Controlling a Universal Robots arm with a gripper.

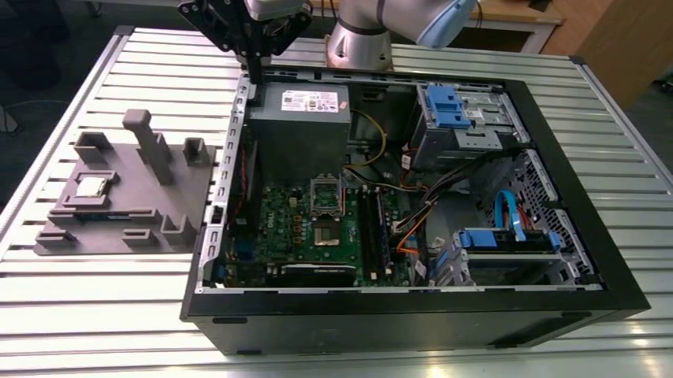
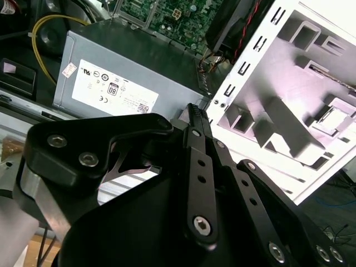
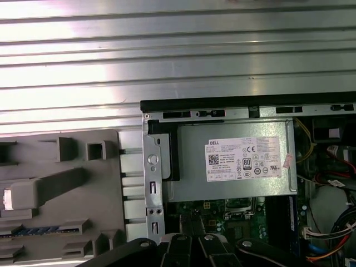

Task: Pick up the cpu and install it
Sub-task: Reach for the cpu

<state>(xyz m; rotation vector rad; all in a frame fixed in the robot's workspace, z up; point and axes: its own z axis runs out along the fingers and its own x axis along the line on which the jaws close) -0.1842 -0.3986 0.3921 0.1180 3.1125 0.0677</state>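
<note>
Over case (image 1: pixel 399 315) edge, pincer (image 1: pixel 254 77) seemingly closed.

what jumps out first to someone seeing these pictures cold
The open computer case in the middle of the slatted metal table draws the eye first, its green motherboard laid bare. Next comes the black gripper, poised over the case's corner beside the grey power supply. On the exterior view's left, the shiny cpu sits on a grey fixture.
</note>
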